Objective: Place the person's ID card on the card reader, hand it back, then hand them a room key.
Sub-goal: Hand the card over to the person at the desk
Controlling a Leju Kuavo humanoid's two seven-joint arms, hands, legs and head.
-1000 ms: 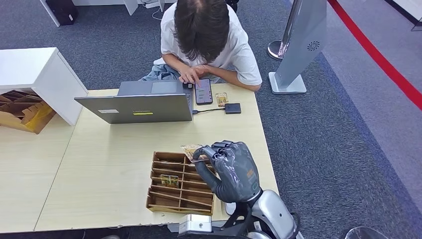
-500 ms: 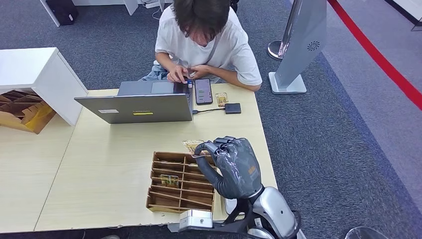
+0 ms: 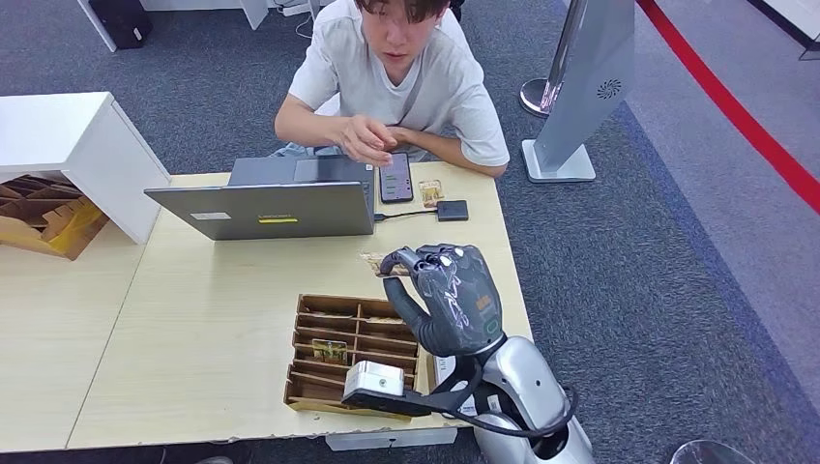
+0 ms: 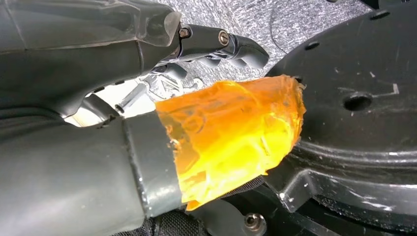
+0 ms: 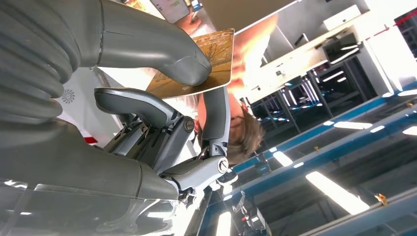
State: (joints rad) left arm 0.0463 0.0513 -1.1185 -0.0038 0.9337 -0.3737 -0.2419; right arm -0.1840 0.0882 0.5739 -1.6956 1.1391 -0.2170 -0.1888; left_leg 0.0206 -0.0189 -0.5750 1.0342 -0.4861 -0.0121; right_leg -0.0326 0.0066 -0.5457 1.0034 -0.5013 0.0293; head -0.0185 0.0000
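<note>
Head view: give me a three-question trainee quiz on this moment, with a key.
1. True or false: the right hand pinches a card.
2. Where is the phone? A) in the wooden tray B) on the table beside the laptop C) in the person's hand
3. Fill in: the card in the right hand is above the table between the tray and the ____.

Key: 1 true; 2 B; 3 laptop.
</note>
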